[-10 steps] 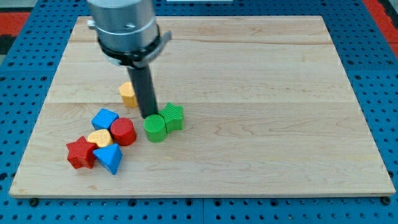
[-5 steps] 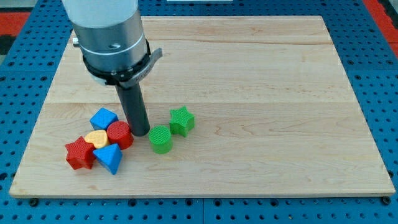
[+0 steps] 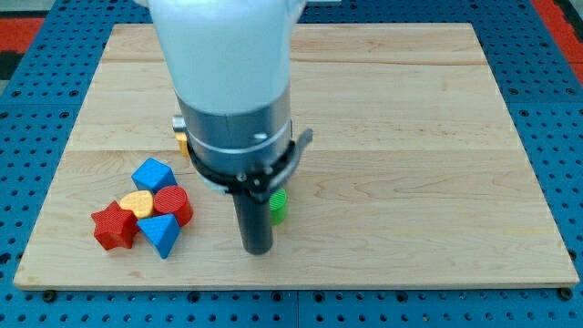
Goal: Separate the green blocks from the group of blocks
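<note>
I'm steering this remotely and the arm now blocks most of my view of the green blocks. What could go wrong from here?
1. Only a sliver of one green block shows beside the rod; the other is hidden, so a push from my tip could send either somewhere unseen.
2. The cluster, with the red cylinder and blue block nearest, lies just left of the tip in the picture; a sweep that way could scatter it.
3. The orange block is mostly hidden behind the arm.

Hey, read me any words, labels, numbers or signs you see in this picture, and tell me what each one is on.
None: no text can be read anywhere.
The arm is plain white and grey, with no label.
The blocks, such as the blue cube and the red star, are unmarked.
The wooden board bears only grain.
My tip is a plain dark rod end.
</note>
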Motion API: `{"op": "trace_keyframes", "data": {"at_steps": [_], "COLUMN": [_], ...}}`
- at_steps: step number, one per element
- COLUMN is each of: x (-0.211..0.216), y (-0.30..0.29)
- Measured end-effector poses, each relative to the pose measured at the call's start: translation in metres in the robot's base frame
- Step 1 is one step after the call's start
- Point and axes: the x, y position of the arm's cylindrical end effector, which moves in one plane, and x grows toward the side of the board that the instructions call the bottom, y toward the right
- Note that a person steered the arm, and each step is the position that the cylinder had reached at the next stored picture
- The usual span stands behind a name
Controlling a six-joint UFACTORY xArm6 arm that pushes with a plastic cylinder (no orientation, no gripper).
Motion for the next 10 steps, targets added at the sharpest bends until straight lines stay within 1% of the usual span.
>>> {"op": "trace_keyframes", "data": {"at_steps": [1, 2, 3, 4, 5, 6, 7, 8, 9, 10], "x": [0.0, -0.009, -0.033, -0.05, -0.035, -0.02, -0.019, -0.02, -0.03, -0.052], "y": [0.044, 0.041, 0.027, 0.001, 0.026, 0.015, -0.021, -0.035, -0.032, -0.031]}}
